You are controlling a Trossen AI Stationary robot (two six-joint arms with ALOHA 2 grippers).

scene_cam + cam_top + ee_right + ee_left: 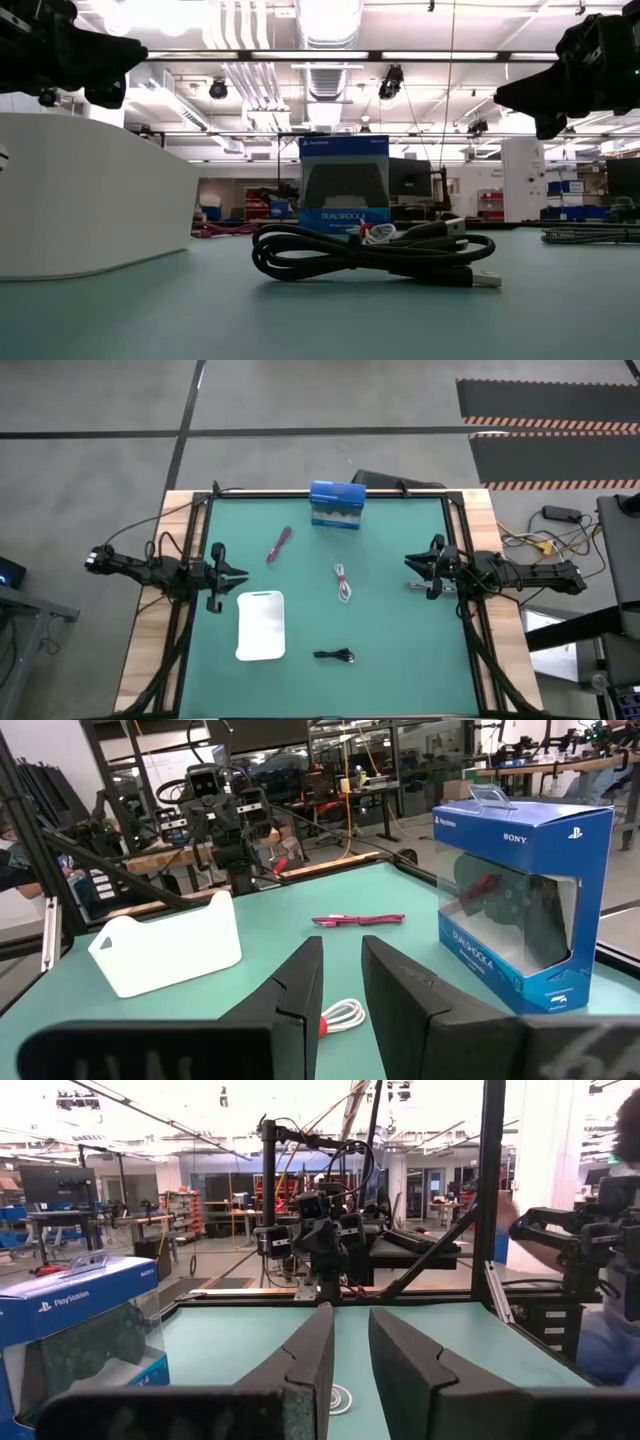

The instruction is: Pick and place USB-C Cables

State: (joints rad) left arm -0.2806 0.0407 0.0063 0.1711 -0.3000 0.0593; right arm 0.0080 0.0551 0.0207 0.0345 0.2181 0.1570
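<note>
Four cable bundles lie apart on the green table. The pink-red cable (279,545) (358,920) lies toward the far left. The white cable (344,582) (342,1017) (340,1400) is near the middle. The black cable (335,655) (370,255) lies near the front edge. A white tray (261,625) (170,955) sits flat, left of the black cable. My left gripper (243,573) (350,1350) hovers at the table's left side and my right gripper (408,563) (342,980) at its right side. The two point toward each other. Each is open by a narrow gap and holds nothing.
A blue boxed game controller (336,505) (520,910) (343,190) stands upright at the far edge of the table. Black frame posts stand at the table's corners. A person's sleeve shows beyond the table in the left wrist view.
</note>
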